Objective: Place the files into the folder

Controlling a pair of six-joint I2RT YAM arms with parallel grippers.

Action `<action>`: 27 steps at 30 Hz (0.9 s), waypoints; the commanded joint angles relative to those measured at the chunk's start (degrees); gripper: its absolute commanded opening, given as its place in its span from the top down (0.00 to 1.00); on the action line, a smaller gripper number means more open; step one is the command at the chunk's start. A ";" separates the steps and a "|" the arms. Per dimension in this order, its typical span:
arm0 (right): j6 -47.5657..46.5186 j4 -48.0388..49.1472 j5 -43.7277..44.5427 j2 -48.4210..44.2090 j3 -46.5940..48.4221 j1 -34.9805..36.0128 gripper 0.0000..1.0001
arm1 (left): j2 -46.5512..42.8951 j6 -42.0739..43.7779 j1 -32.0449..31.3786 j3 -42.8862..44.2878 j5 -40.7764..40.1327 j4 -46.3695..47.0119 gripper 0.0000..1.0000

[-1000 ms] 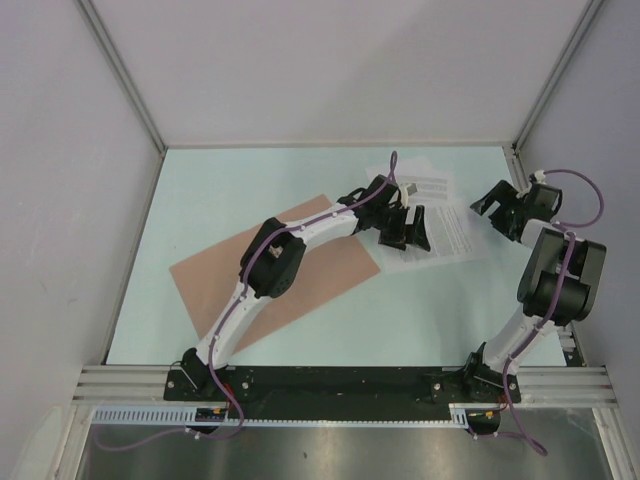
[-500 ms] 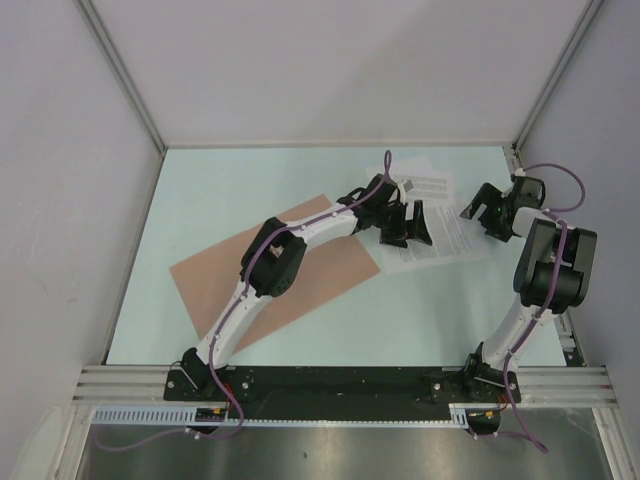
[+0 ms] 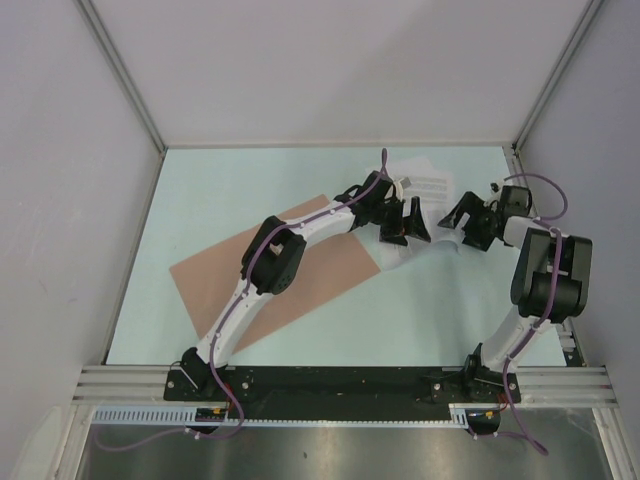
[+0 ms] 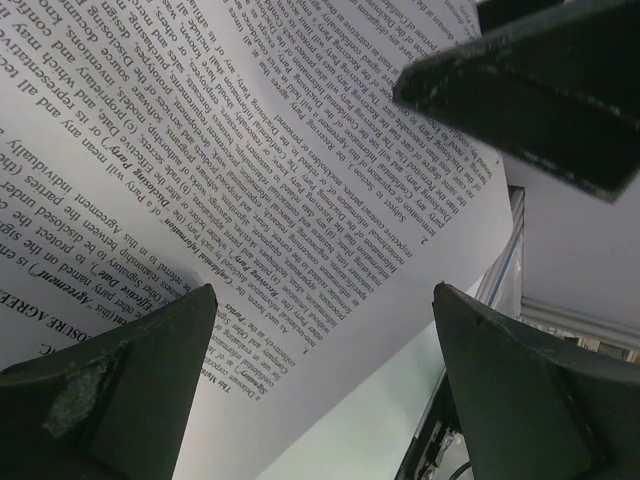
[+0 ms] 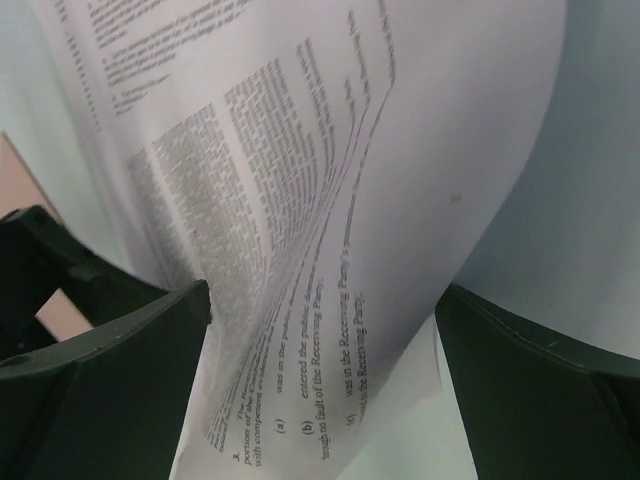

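The files are white printed sheets lying at the back right of the mat, partly hidden under both grippers. The salmon-brown folder lies flat and open to their left, under the left arm. My left gripper is open over the sheets' left part; its view shows printed text between the spread fingers. My right gripper is open at the sheets' right edge. In its view the sheets buckle upward between the wide fingers, and a sliver of the folder shows at left.
The mat's right edge has a metal rail. The cell's grey walls close the back and both sides. The right gripper's finger shows at the top right of the left wrist view.
My right gripper has moved left onto the sheets' right edge, and the sheets have bunched up between the two grippers. My left gripper has shifted slightly toward the back.
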 commanded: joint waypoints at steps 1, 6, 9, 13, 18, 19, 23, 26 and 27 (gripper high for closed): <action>5.13 -1.20 -6.36 -4.40 -4.61 0.27 0.00 | 2.46 1.99 1.17 0.58 -1.45 -2.26 0.02; 18.81 11.03 -8.75 -10.38 -11.20 -0.79 0.00 | 1.32 2.78 1.17 -0.38 -1.10 -2.26 0.02; 24.19 16.75 -7.18 -12.75 -14.81 -0.35 0.00 | 0.61 2.86 1.26 -0.74 -0.84 -1.91 0.02; 32.28 20.79 0.11 -19.34 -20.61 0.62 0.00 | -0.09 2.25 1.08 -1.96 -0.66 -0.59 0.02; 39.23 24.84 9.16 -22.43 -24.04 2.90 0.00 | -0.53 2.34 1.17 -3.19 -0.48 0.03 0.02; 39.76 25.89 10.40 -22.43 -24.13 3.77 0.01 | -0.62 2.51 1.08 -3.28 -0.48 -0.06 0.02; 42.57 27.21 16.91 -20.68 -24.13 7.03 0.10 | -1.15 3.39 1.08 -3.55 -0.75 -0.50 0.02; 43.28 24.94 23.13 -20.84 -24.13 8.96 0.17 | -1.41 4.01 1.17 -3.46 -1.01 -0.94 0.02; 42.76 22.84 24.81 -21.63 -24.22 10.10 0.18 | -1.50 4.09 1.17 -3.55 -0.92 -1.12 0.02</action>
